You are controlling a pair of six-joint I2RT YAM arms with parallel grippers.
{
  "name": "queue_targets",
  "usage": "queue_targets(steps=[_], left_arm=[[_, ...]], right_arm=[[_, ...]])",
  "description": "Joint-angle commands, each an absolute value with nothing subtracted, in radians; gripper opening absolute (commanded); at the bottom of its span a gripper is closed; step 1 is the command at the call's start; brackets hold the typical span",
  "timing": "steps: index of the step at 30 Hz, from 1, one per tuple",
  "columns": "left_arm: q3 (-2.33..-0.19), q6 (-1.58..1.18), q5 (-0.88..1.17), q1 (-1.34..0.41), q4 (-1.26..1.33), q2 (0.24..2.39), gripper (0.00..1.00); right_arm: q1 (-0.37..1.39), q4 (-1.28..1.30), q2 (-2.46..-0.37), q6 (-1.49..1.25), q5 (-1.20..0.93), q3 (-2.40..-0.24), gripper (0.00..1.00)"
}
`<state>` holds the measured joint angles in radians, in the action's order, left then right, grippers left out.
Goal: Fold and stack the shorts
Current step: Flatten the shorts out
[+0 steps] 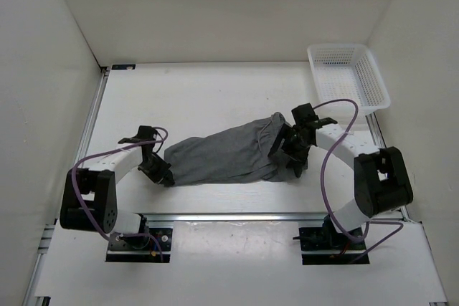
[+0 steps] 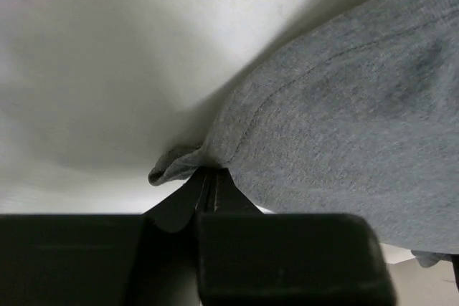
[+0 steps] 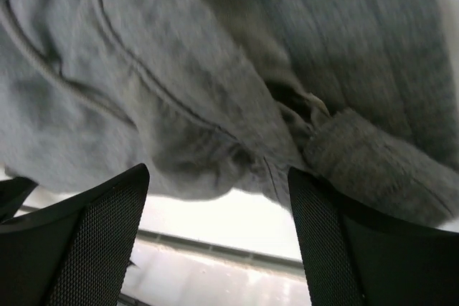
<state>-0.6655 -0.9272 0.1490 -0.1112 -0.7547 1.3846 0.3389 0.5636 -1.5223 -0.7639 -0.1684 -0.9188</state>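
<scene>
Shorts (image 1: 222, 155): grey, a long rumpled bundle at the middle of the top view, running from lower left to upper right.
Lie: on the table (image 1: 201, 91), bunched rather than flat; no tidy fold shows yet.
Feel: by the look soft, light and limp. It will likely sag and gather wherever it is not held. Nothing about it looks fragile or slick.
Where to grip: the stitched hem and the thick waistband look the firmest places to pinch. Taking two corners should pull it flat.
Left gripper (image 2: 208, 185): at the bundle's lower-left end, jaws closed tight on a small tuck of hem.
Right gripper (image 3: 219, 213): at the upper-right end, jaws wide. The fabric lies just beyond the fingers (image 3: 93, 234), and nothing seems pinched.
Basket (image 1: 348, 77): white mesh, upper right of the top view, well apart from the cloth.
</scene>
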Motion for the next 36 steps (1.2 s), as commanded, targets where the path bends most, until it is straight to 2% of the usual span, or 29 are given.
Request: queue_targets(steps=[1,2,3,4,6,7,8,11,16,20,24,29,30,36], left_arm=[[-0.725,-0.900,0.112,-0.114,-0.721,1.399,0.10],[-0.741,-0.888,0.112,-0.114,-0.721,1.399,0.10],[-0.752,-0.879,0.112,-0.114,-0.721,1.399,0.10],[-0.762,-0.879,0.112,-0.114,-0.721,1.399,0.10],[-0.805,-0.856,0.112,-0.114,-0.721,1.390,0.10],[-0.822,-0.856,0.112,-0.114,-0.735,1.378,0.10],[-0.842,-0.847,0.112,-0.114,-0.735,1.378,0.10],[-0.961,-0.812,0.091,-0.114,-0.788,1.378,0.10],[-1.323,-0.739,0.023,-0.095,-0.937,1.442,0.10],[-1.396,-0.709,0.035,-0.095,-0.988,1.442,0.10],[-1.232,-0.699,0.150,-0.127,-0.971,1.382,0.32],[-0.959,-0.750,0.198,-0.310,-0.914,1.296,0.86],[-0.930,-0.750,0.186,-0.328,-0.914,1.296,0.92],[-0.778,-0.799,0.153,-0.364,-0.858,1.272,0.95]], right_arm=[[0.351,0.496,-1.578,-0.790,-0.189,-0.972,0.82],[0.351,0.485,-1.612,-0.790,-0.189,-0.973,0.77],[0.360,0.485,-1.627,-0.790,-0.189,-0.998,0.66],[0.360,0.485,-1.638,-0.778,-0.189,-1.008,0.42],[0.360,0.485,-1.651,-0.766,-0.177,-1.046,0.19],[0.360,0.501,-1.651,-0.755,-0.163,-1.063,0.04],[0.360,0.523,-1.651,-0.755,-0.150,-1.084,0.00],[0.360,0.573,-1.661,-0.709,-0.115,-1.205,0.00],[0.360,0.693,-1.706,-0.652,-0.069,-1.509,0.00],[0.360,0.706,-1.694,-0.640,-0.069,-1.490,0.00],[0.360,0.678,-1.651,-0.652,-0.060,-1.355,0.00],[0.360,0.653,-1.618,-0.661,-0.048,-1.246,0.00],[0.360,0.653,-1.608,-0.661,-0.038,-1.246,0.00],[0.360,0.653,-1.598,-0.652,-0.038,-1.226,0.00]])
